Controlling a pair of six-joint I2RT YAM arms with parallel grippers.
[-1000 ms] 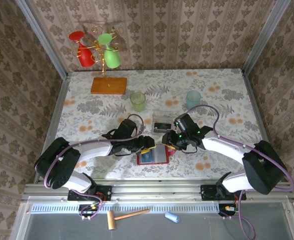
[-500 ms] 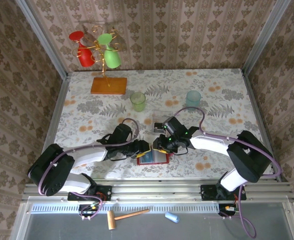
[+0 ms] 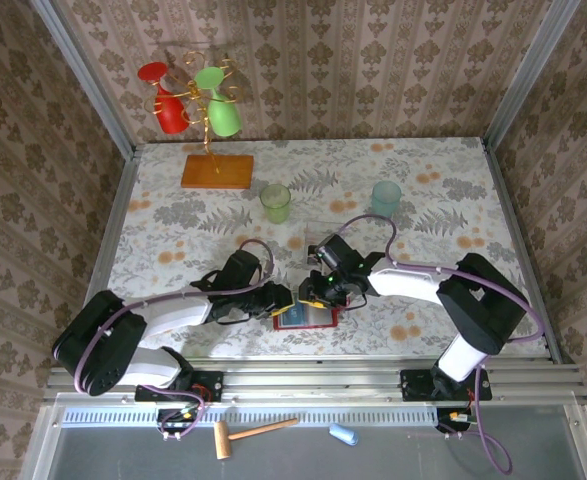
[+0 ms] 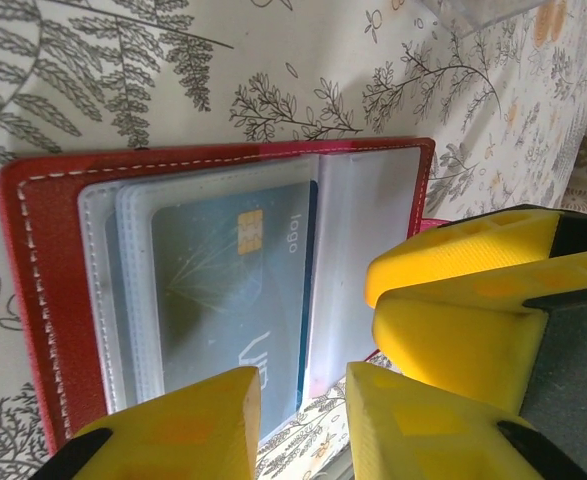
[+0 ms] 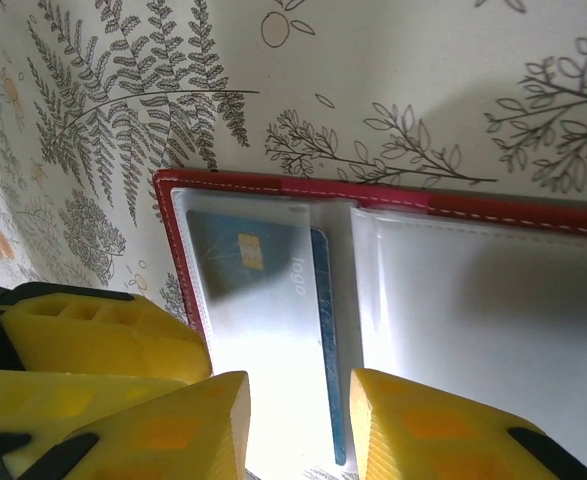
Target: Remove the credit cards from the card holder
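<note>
Red card holder (image 4: 39, 300) lying open on the flowered table (image 3: 173, 215), left gripper (image 4: 303, 390) narrowly parted over its near edge, blue credit card (image 4: 223, 300) still sleeved just ahead of the fingertips, right gripper (image 5: 298, 392) also slightly agape above the fold, both clasping nothing

Red card holder (image 4: 43, 300) open, flat, pockets up, between left gripper (image 4: 303, 405) and right gripper (image 5: 298, 420). Blue credit card (image 4: 223, 290) tucked inside, chip showing, just beyond both.

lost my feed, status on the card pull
Jaws apart on left gripper and right gripper, both over card holder. Holder open flat, blue card inside clear sleeve. Grippers crowd one edge.
</note>
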